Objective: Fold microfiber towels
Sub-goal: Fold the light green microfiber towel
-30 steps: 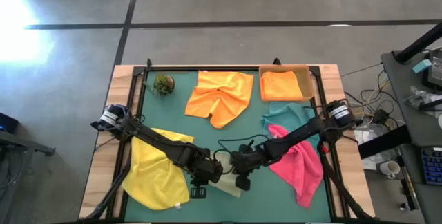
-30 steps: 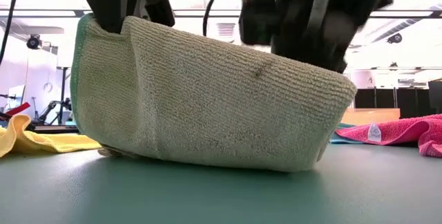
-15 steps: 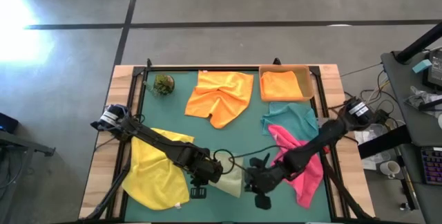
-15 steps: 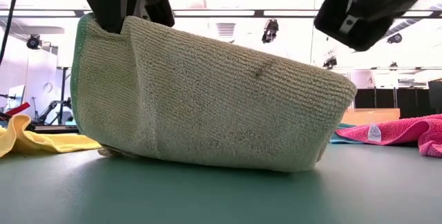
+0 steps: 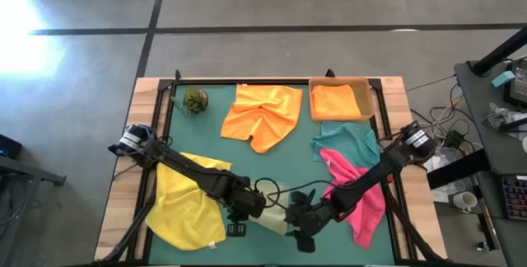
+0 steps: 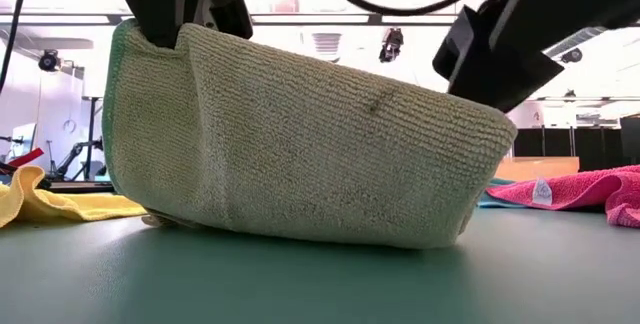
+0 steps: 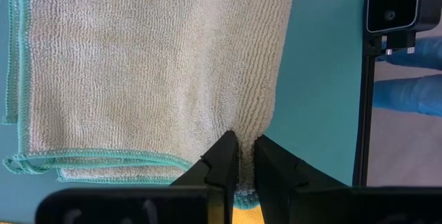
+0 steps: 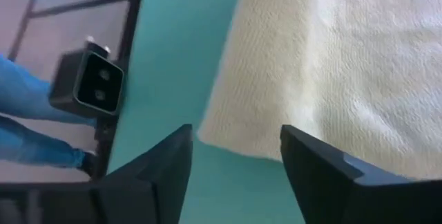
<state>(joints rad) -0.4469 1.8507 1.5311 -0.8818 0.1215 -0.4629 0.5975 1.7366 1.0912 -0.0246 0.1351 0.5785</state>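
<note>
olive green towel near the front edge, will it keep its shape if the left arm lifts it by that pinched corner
Probably not: the folded olive green microfiber towel already sags away from the left pincer shut on its edge, so it looks floppy. It seems light. Its ribbed pile likely resists slipping.

The right gripper [image 5: 301, 232] has let go of the olive towel [image 5: 276, 216], its fingers [image 8: 314, 175] now spread wide. It swung out toward the table's near edge and has come back in beside the towel's right end, low over the mat.
</note>
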